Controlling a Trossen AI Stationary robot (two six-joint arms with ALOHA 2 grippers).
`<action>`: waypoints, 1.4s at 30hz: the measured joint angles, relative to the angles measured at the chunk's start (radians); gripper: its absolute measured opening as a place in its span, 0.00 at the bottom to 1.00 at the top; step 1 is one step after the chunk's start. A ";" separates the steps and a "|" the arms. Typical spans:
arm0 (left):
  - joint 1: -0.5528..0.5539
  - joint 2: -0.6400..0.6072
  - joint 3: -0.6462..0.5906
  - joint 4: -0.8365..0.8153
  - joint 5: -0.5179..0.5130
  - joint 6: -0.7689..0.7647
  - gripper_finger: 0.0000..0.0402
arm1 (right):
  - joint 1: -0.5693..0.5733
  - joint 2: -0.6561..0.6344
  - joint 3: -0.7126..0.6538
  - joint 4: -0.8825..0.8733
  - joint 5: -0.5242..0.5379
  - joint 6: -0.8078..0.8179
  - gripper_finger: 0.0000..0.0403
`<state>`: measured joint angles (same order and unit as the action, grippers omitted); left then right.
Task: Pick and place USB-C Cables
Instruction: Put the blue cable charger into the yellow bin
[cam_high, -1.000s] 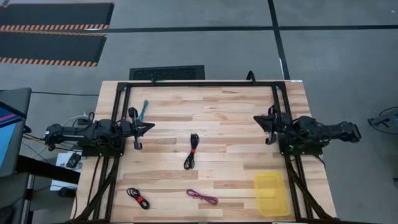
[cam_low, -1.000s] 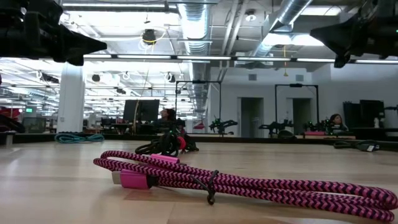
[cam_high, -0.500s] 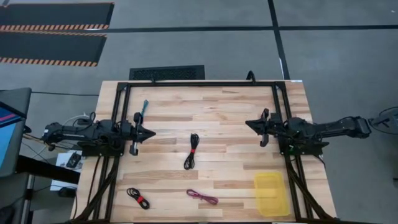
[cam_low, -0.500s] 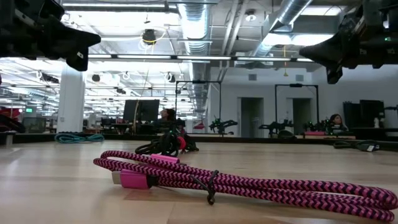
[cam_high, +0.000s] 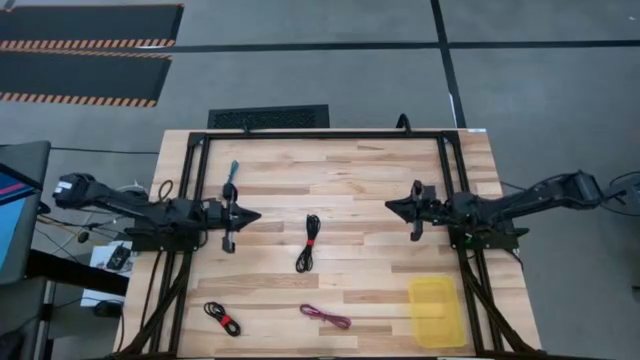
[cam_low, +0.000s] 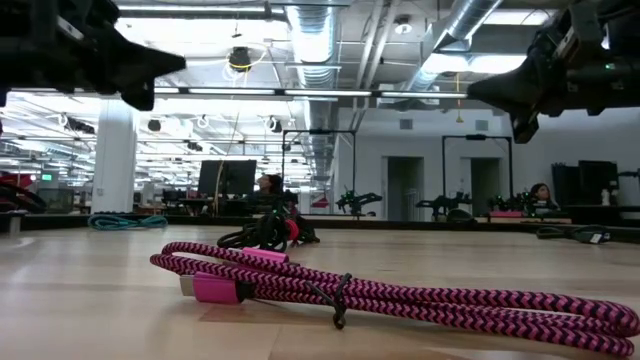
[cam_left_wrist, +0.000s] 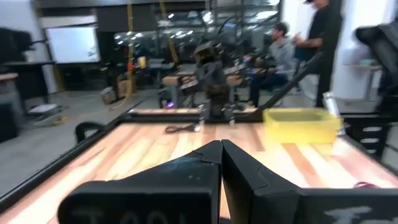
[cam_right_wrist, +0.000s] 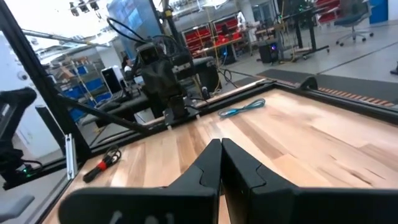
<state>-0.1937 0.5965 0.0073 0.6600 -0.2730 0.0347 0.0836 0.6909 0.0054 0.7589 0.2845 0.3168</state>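
Note:
Both grippers are shut and hover above the table, holding nothing. In the high view my left gripper (cam_high: 257, 215) points right and my right gripper (cam_high: 389, 208) points left, toward each other. Between them, nearer the near edge, lies the black cable with a red band (cam_high: 308, 243). The teal cable (cam_high: 232, 172) lies by the far-left corner, the black-red cable (cam_high: 222, 318) near the near-left corner, and the magenta cable (cam_high: 326, 317) by the near edge. The low view shows the magenta cable (cam_low: 400, 295) in front. I cannot pick out the short black cable in the high view.
A translucent yellow tray (cam_high: 437, 311) sits at the near-right corner, also seen in the left wrist view as the tray (cam_left_wrist: 301, 123). A black metal frame (cam_high: 320, 134) runs along the far edge and both sides. Bare wood lies between the grippers. People show in the room beyond.
Both arms have stretched toward the table's middle. My right gripper moved left and a little toward the near edge; my left gripper moved right and slightly toward the near edge. The cables and the tray stayed where they were.

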 joint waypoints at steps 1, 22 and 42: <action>-0.003 0.038 0.003 0.027 -0.013 -0.009 0.00 | 0.002 0.013 0.003 0.009 0.001 0.000 0.08; 0.023 0.476 0.249 -0.156 -0.426 -0.221 0.22 | -0.016 0.422 0.233 0.104 0.123 0.072 0.34; 0.641 0.607 0.599 -1.141 -0.303 -0.598 0.51 | 0.033 0.968 0.574 0.081 0.287 0.031 0.40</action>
<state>0.4471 1.2038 0.6060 -0.4809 -0.5759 -0.5635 0.1164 1.6586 0.5791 0.8400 0.5714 0.3481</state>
